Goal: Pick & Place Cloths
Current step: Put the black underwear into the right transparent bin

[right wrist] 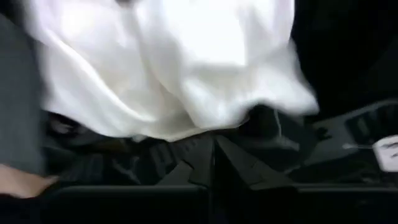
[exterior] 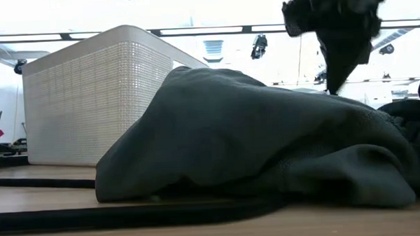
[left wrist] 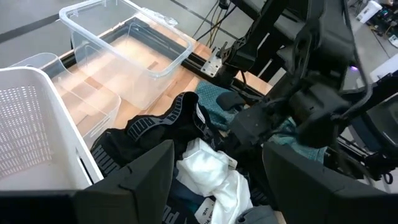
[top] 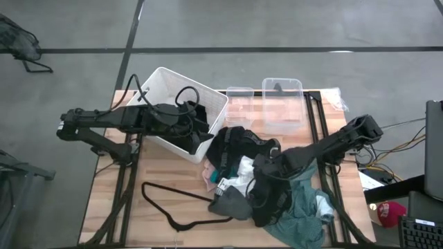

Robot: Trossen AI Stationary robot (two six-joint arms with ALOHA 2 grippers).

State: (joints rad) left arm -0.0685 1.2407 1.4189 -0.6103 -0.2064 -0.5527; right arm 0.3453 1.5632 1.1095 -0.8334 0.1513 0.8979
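High view: right gripper [top: 257, 181] over cloths [top: 277, 197], fingers clenched; left gripper [top: 188, 124] over basket [top: 166, 83], fingers spread.

A wooden table [top: 111, 207] carries a white basket [top: 166, 83], 2 clear plastic bins [top: 282, 86], a black wire hanger [top: 163, 204] and a heap of cloths [top: 277, 200]

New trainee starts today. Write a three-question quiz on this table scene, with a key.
1. True or false: the white basket stands on the table's left half.
2. Which claw is over the cloth pile? A) left B) right
3. Fill in: the black wire hanger lies on the ____.

Key: 1 true. 2 B: the right claw is over the pile, and the left claw is over the basket. 3 table.
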